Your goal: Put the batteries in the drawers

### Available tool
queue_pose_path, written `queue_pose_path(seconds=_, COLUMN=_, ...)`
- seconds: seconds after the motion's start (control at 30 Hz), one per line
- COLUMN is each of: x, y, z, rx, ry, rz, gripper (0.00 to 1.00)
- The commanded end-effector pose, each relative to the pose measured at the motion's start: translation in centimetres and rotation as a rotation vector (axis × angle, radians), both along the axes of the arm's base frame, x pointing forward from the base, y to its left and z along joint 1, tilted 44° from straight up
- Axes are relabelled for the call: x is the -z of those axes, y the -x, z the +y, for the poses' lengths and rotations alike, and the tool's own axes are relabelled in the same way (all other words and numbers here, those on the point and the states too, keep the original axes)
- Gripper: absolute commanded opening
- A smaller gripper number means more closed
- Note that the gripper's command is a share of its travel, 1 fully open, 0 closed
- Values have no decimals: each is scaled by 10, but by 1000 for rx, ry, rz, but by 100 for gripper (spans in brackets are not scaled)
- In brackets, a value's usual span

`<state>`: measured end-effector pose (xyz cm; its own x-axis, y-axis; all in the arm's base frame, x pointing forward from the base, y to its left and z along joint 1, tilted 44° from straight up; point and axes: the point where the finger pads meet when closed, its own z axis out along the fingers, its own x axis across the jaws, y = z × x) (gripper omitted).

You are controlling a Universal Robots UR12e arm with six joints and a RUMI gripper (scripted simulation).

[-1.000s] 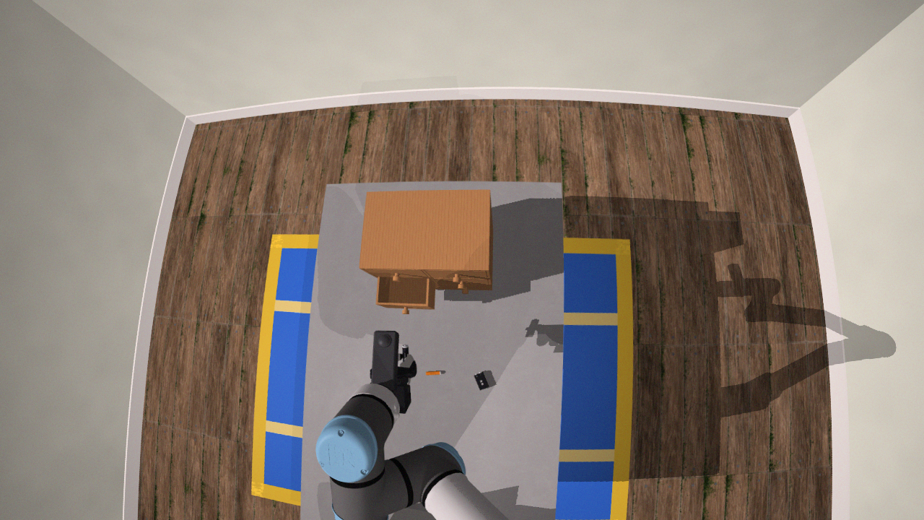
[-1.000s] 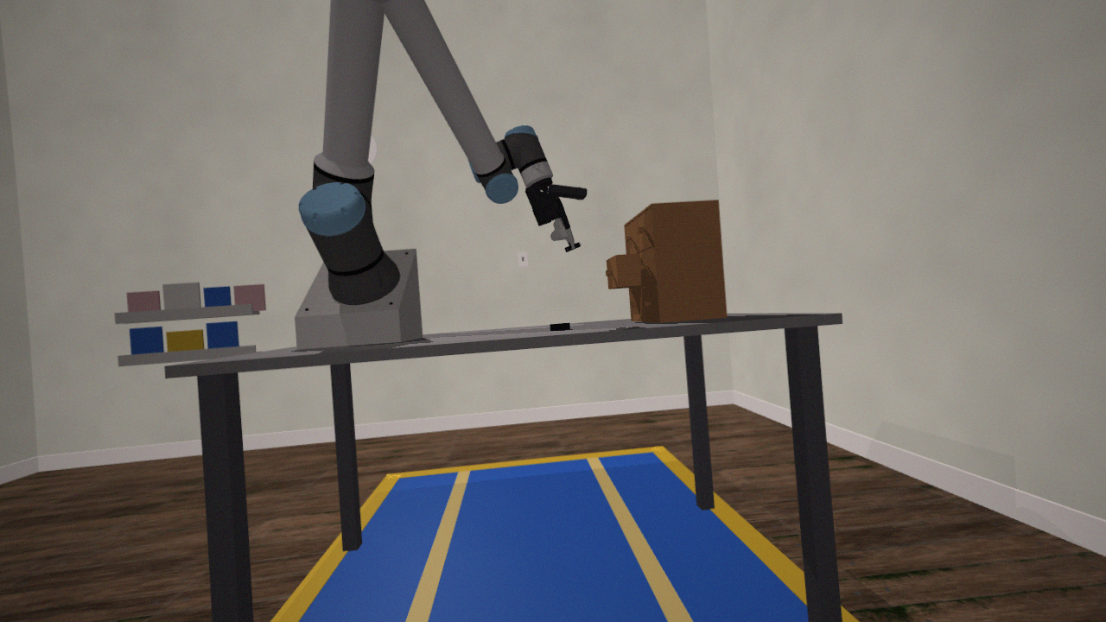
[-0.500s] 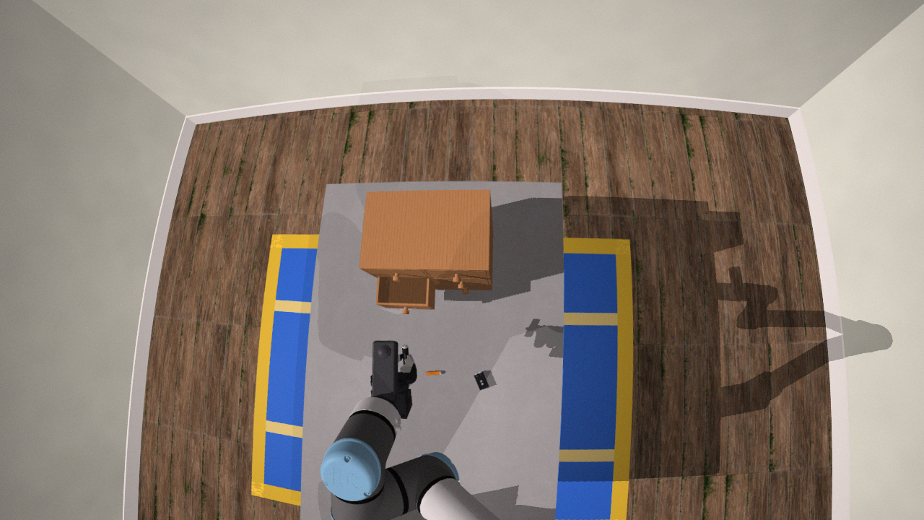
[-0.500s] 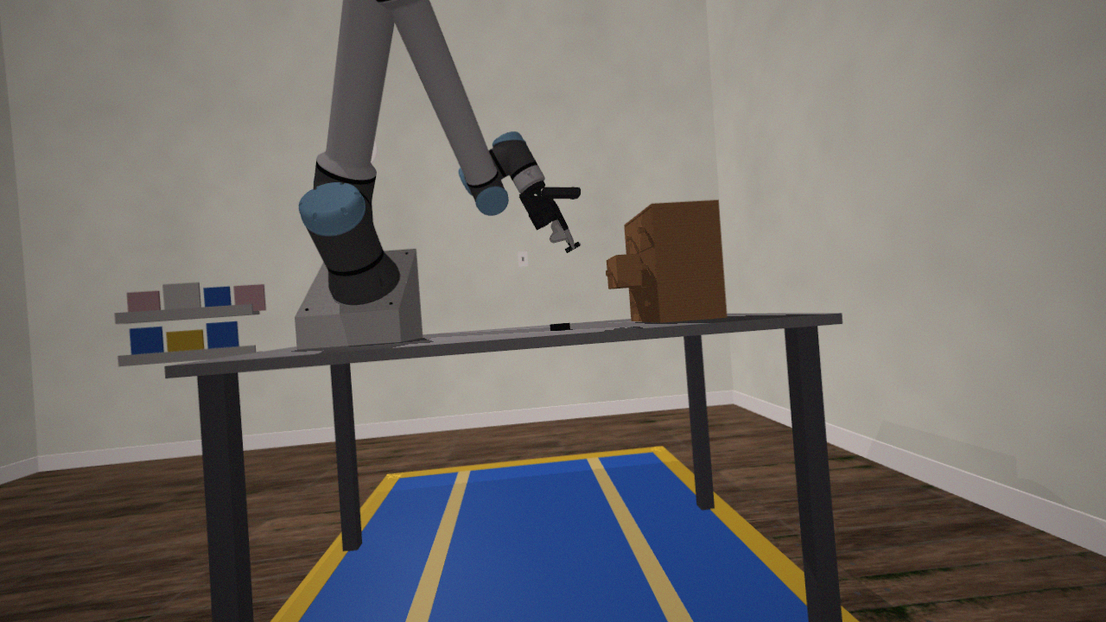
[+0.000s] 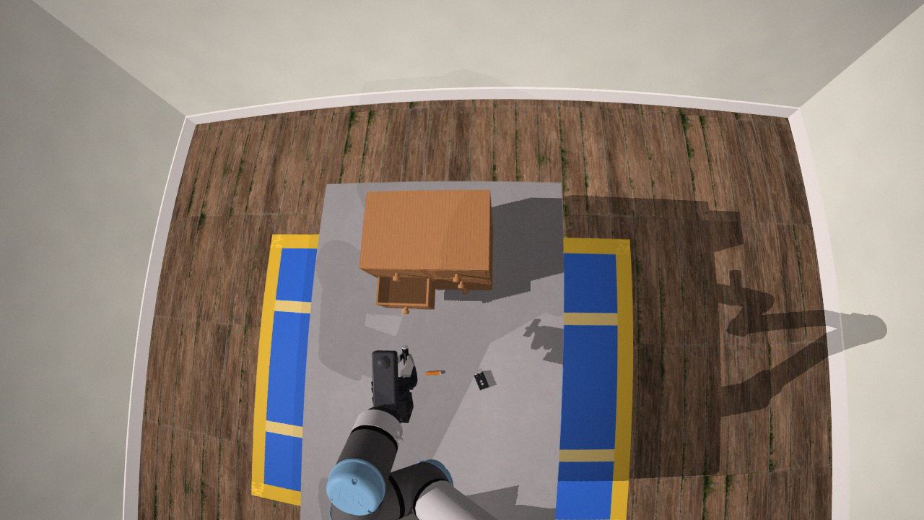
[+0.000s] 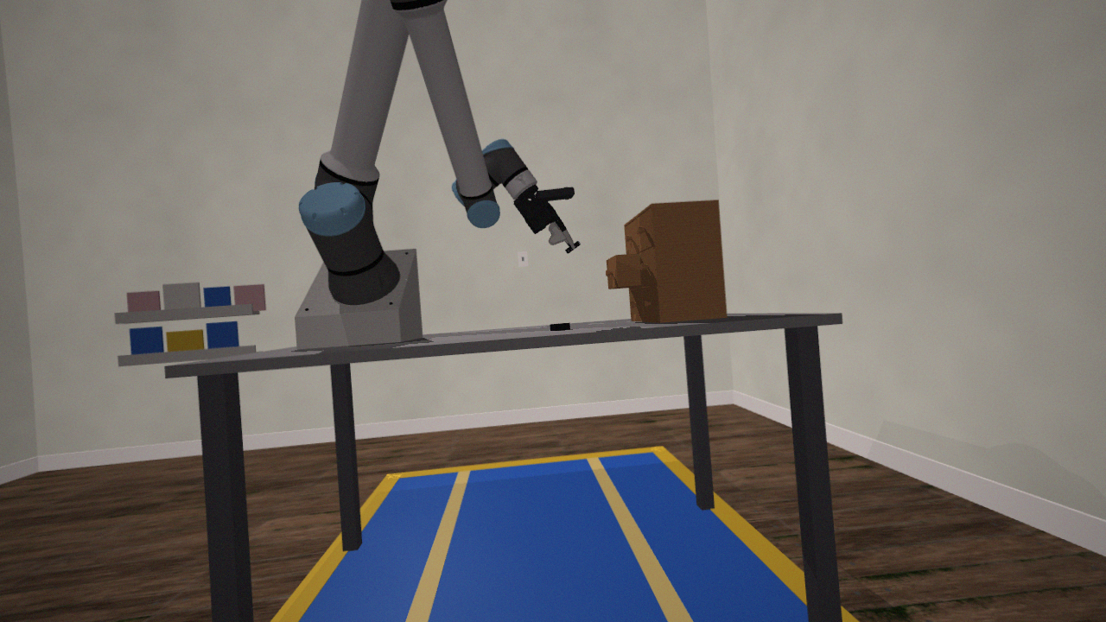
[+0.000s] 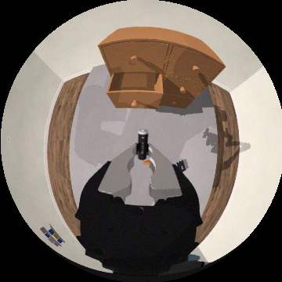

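Farthest left in your exterior view, the robot's base point(image 6: 347, 328) stood on the grey desk point(image 5: 452, 333) point(image 6: 502, 340) point(image 7: 90, 117). From overhead, the left drawer of the middle row point(image 5: 403, 305) point(image 6: 625, 272) point(image 7: 129, 99) stuck well out of the chest point(image 5: 426, 229) point(image 6: 688, 263) point(image 7: 157, 35), toward you, and you could see its bare inner floor. The chest stood upright at the far end.

Your claw point(image 5: 405, 354) point(image 6: 571, 245) point(image 7: 142, 144) hung above the desk, apart from that drawer's front. It was closed on a black battery with a silvery end point(image 5: 405, 349) point(image 6: 573, 246) point(image 7: 142, 145), pinched between the fingertips, the silvery end toward the chest. You couldn't tell its size from its label.

Just right of the claw, from overhead, a slim orange piece point(image 5: 434, 372) point(image 7: 146, 162) lay on the desk. Next came the right drawer of the middle row point(image 5: 461, 284) point(image 7: 192, 84), which looked shut. Farther right, your small black block point(image 5: 481, 380) point(image 6: 560, 326) point(image 7: 182, 165) sat on the desk.

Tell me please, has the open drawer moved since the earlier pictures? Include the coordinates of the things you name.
No; in the top view, the open drawer point(image 5: 395, 305) point(image 6: 625, 272) point(image 7: 146, 99) sticks out from the chest point(image 5: 426, 229) point(image 6: 688, 263) point(image 7: 149, 36) just as before.
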<state>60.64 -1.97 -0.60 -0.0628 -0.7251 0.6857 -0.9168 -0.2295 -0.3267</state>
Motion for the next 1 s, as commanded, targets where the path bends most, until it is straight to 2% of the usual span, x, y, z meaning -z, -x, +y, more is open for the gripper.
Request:
queue_pose_path(seconds=0.0, x=1, y=0, z=0, rx=-36, ry=3, rz=-37, gripper=5)
queue_pose_path(seconds=0.97, x=1, y=2, z=-1, rx=-198, ry=17, rz=-208, gripper=5)
